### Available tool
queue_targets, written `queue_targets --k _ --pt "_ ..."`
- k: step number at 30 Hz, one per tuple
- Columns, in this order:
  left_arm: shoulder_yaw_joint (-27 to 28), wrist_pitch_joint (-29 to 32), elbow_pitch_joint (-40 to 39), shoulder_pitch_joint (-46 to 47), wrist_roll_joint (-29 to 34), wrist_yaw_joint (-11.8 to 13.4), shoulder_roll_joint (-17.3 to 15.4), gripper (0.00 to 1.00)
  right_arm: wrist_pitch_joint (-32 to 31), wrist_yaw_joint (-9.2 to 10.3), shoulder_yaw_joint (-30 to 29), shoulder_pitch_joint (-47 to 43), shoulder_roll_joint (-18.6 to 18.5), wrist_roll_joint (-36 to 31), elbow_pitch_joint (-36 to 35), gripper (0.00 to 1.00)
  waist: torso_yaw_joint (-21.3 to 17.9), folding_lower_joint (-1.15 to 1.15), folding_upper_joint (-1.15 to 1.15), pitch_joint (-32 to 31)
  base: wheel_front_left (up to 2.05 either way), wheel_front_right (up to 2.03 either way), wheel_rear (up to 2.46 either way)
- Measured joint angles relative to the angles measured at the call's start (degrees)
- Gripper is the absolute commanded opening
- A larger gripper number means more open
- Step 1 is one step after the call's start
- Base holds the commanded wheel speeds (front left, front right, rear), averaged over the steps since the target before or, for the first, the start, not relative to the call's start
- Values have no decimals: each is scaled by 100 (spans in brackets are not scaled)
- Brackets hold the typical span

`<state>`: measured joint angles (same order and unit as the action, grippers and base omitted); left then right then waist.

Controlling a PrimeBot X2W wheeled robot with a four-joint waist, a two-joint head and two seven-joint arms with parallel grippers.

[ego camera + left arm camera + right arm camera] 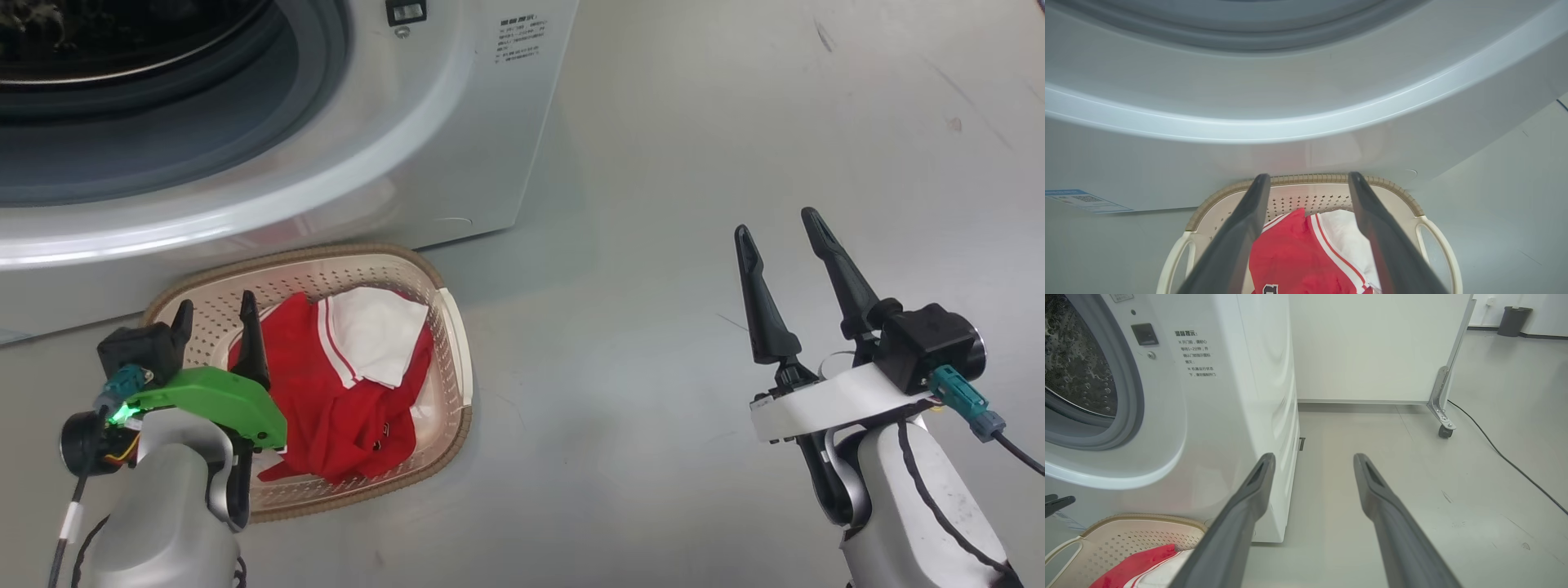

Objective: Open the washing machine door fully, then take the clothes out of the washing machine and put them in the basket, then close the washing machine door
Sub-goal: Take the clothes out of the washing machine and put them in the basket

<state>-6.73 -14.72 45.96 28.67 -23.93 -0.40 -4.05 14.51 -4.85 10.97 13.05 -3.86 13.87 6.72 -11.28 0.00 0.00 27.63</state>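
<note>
Left gripper [215, 314] at 8 o'clock in head view: jaws wide, nothing in them, hovering over basket [351, 249]. Left wrist view agrees, with fingers [1237, 245] spread above clothes [1290, 261] and not touching them. Right gripper [775, 224] at 4 o'clock, also wide and empty, over bare floor [653, 367], well apart from everything.

Clothes are in the basket: a red jersey heap with white piece [375, 331] on top, toward the basket's 1 o'clock corner. Basket sits at the foot of washer [457, 122], just beside its front; I can't tell if it touches.

Washer fills 11 o'clock. Its mouth is uncovered, so I log door-open as done. Drum [1077, 367]: the slice I see is bare steel and the bottom is hidden, so I can't confirm it's empty.

My call is that unloading is done or nearly done. Left to do: check the drum for leftovers, then shut the door. I'd put it at roughly two thirds through.
</note>
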Motion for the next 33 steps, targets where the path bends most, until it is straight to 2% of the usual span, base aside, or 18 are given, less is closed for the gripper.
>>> queue_targets --k 4,9,21,27,33 --pt "-35 1 -318 -196 110 -22 16 100 0 20 -57 -129 -56 -43 60 100 137 0 0 -264 0 0 0" --pt "68 2 -1138 -375 264 -22 15 100 0 96 -157 -251 -122 -86 88 100 308 0 0 -604 0 0 0" --pt "141 2 -2607 -1257 615 69 14 100 0 105 -148 -733 -152 -142 204 100 650 0 0 -1388 0 0 0" --pt "67 1 -3076 -1767 781 120 19 100 0 202 -151 -950 -145 -142 200 100 750 0 0 -1708 0 0 0" --pt "60 1 -3367 -2271 781 243 43 100 0 208 -136 -1219 -116 -142 203 100 835 0 0 -1958 0 0 0"
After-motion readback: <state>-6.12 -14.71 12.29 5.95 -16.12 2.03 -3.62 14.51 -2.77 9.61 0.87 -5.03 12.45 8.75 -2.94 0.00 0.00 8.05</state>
